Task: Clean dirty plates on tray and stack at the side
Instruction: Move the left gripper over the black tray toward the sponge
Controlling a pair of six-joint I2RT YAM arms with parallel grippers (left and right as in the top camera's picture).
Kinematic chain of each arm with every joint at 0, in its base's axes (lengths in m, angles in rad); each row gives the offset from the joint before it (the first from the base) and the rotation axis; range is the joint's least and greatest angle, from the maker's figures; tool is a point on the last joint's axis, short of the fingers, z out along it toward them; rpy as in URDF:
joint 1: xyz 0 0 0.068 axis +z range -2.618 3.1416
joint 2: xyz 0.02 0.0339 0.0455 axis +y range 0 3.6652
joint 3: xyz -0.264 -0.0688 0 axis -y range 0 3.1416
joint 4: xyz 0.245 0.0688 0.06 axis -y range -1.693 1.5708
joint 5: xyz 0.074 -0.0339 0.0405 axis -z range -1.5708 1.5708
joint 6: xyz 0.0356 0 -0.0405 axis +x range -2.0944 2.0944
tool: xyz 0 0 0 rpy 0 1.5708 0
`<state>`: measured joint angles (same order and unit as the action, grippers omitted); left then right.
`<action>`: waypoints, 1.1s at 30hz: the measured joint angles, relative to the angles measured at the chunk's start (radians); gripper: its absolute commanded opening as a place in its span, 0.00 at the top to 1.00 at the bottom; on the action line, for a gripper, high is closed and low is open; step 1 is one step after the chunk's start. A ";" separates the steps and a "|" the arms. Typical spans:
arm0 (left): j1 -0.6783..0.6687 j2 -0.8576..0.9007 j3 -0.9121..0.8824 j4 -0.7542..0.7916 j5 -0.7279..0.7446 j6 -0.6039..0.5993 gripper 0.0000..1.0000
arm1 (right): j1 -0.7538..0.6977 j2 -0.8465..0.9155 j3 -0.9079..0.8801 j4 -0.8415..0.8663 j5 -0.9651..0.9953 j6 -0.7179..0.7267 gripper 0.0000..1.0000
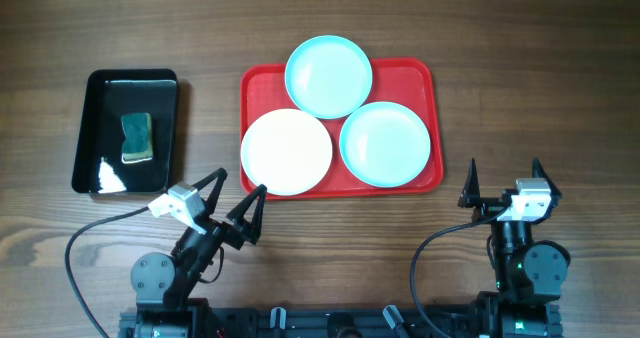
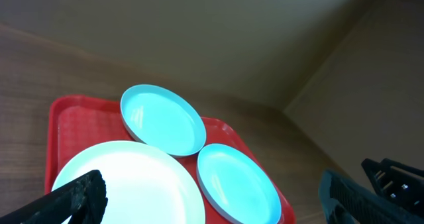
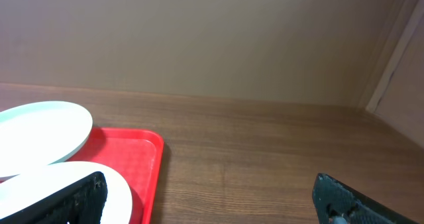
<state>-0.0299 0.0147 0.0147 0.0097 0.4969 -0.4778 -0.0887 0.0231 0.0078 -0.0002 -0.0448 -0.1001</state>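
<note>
Left hand [image 1: 243, 181] and right hand [image 1: 505, 168] gape empty; black tray [image 1: 84, 138] with sponge [image 1: 137, 138] lies beside red tray [image 1: 262, 88].

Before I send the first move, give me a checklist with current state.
1. left tool open, empty: ok.
2. right tool open, empty: ok.
3. white plate and near turquoise plate on red tray: ok.
4. far turquoise plate fully on the tray: not ok, it overhangs the far rim.
5. sponge in black tray: ok.
6. Dirt on the plates: cannot tell.
</note>
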 measured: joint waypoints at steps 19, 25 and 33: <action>0.000 0.217 0.344 -0.043 -0.004 0.158 0.00 | 0.000 0.002 0.000 0.000 0.000 0.000 0.00; 0.000 0.618 0.810 -0.579 -0.086 0.275 0.00 | 0.000 0.004 0.000 -0.001 0.000 0.000 0.00; 0.004 0.885 0.956 -0.646 -0.159 0.275 0.00 | 0.000 0.005 0.000 0.000 0.000 0.000 0.00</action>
<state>-0.0257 0.8993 0.9707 -0.6365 0.3378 -0.2031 -0.0887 0.0280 0.0078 -0.0006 -0.0448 -0.1001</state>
